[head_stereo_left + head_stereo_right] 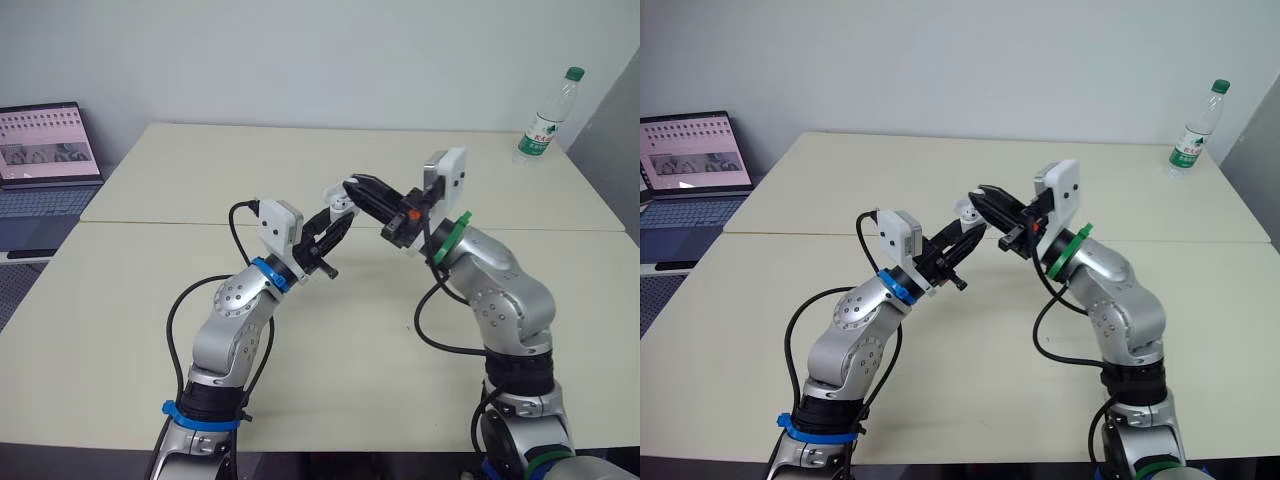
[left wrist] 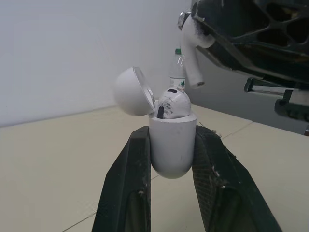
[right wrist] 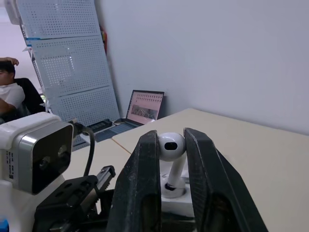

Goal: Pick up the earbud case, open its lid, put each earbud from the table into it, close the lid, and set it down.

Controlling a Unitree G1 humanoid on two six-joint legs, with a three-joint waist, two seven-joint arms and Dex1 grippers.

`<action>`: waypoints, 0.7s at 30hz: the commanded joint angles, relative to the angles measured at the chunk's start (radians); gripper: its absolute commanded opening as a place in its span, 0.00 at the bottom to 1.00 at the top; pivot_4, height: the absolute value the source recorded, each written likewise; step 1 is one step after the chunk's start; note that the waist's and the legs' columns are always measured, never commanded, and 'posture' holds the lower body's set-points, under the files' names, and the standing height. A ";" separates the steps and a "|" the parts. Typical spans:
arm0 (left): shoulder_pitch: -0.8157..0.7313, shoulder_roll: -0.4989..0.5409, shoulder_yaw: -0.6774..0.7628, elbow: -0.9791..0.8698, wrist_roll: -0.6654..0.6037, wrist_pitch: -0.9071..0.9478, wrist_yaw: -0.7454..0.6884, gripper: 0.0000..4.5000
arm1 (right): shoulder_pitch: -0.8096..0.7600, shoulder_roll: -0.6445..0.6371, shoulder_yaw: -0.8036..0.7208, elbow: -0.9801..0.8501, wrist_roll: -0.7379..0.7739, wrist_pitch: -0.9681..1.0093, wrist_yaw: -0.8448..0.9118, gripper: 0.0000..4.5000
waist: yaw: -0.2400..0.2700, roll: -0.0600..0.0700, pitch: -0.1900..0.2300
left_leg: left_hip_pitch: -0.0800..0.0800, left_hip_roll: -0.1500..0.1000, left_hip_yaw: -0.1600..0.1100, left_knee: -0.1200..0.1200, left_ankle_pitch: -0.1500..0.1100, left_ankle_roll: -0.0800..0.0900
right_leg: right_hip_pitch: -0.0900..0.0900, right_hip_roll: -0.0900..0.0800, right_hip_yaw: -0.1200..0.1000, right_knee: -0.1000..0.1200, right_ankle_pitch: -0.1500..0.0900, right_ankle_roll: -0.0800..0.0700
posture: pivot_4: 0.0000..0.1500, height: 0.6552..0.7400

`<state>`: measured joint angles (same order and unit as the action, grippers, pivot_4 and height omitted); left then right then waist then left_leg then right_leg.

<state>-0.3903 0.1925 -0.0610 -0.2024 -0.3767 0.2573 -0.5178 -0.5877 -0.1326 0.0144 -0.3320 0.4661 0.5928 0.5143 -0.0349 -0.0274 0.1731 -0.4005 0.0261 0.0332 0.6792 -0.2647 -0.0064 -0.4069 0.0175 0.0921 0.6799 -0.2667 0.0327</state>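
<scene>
Head view, centre of frame, raised above the surface (image 1: 150, 330): left tool (image 1: 338, 215) clamped on the white earbud case (image 1: 343, 203). Right tool (image 1: 355, 188) reaching in from the right, tips just over the case. Water bottle (image 1: 545, 120) at upper right and laptop (image 1: 45, 160) at the left edge, both well apart.

Left wrist view: case body gripped upright between the two black fingers (image 2: 128, 188), lid (image 2: 131, 91) swung fully open. One seated earbud (image 2: 174, 103) already in its socket. Second earbud (image 2: 190, 53) pinched in the right tool, stem pointing down, near the open mouth.

Right wrist view: narrow grip on the second earbud's head, stem hanging toward the case below. Cannot tell whether the stem tip touches the empty socket yet.

Judged step: seating the second earbud. Align the stem with the free socket, not the filled one. Lower straight along the socket's line, slowly. Hold the case steady and upright. Steer clear of the lid and the seated earbud. Release only once the head sits flush, then back straight out.
</scene>
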 commanded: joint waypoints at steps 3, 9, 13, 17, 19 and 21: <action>-0.039 -0.003 0.003 -0.034 -0.023 0.005 -0.016 0.18 | -0.003 0.011 0.004 0.024 -0.034 -0.094 -0.033 0.08 | 0.000 0.000 0.000 | 0.000 0.000 0.000 0.000 0.000 0.000 | 0.000 0.000 0.000 0.000 0.000 0.000 | 1.00 1.00; -0.041 0.008 0.005 -0.033 -0.026 0.007 -0.036 0.18 | -0.018 -0.015 -0.010 0.061 -0.036 -0.121 -0.033 0.08 | 0.000 0.000 0.000 | 0.000 0.000 0.000 0.000 0.000 0.000 | 0.000 0.000 0.000 0.000 0.000 0.000 | 1.00 1.00; -0.042 0.006 0.003 -0.033 -0.023 0.003 -0.037 0.18 | -0.026 -0.027 -0.010 0.084 -0.045 -0.132 -0.035 0.08 | 0.000 0.000 0.000 | 0.000 0.000 0.000 0.000 0.000 0.000 | 0.000 0.000 0.000 0.000 0.000 0.000 | 1.00 1.00; -0.034 0.007 0.003 -0.036 -0.021 -0.002 -0.038 0.18 | -0.017 -0.038 -0.009 0.082 -0.040 -0.124 -0.031 0.08 | 0.000 0.000 0.000 | 0.000 0.000 0.000 0.000 0.000 0.000 | 0.000 0.000 0.000 0.000 0.000 0.000 | 1.00 1.00; -0.031 0.008 0.003 -0.037 -0.020 -0.003 -0.039 0.18 | -0.012 -0.044 -0.006 0.077 -0.038 -0.119 -0.030 0.08 | 0.000 0.000 0.000 | 0.000 0.000 0.000 0.000 0.000 0.000 | 0.000 0.000 0.000 -0.001 0.000 0.000 | 1.00 1.00; -0.032 0.009 0.004 -0.034 -0.017 -0.006 -0.040 0.18 | -0.008 -0.050 -0.003 0.073 -0.035 -0.115 -0.027 0.08 | 0.000 0.000 0.000 | 0.000 0.000 0.000 0.000 0.000 0.000 | 0.000 0.000 0.000 -0.001 0.000 0.000 | 1.00 1.00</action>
<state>-0.4090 0.1996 -0.0615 -0.2024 -0.3907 0.2749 -0.5518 -0.5917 -0.1764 0.0216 -0.2282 0.4195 0.4855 0.4845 -0.0348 -0.0275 0.1732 -0.4007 0.0264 0.0333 0.6787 -0.2648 -0.0064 -0.4070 0.0177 0.0924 0.6792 -0.2669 0.0328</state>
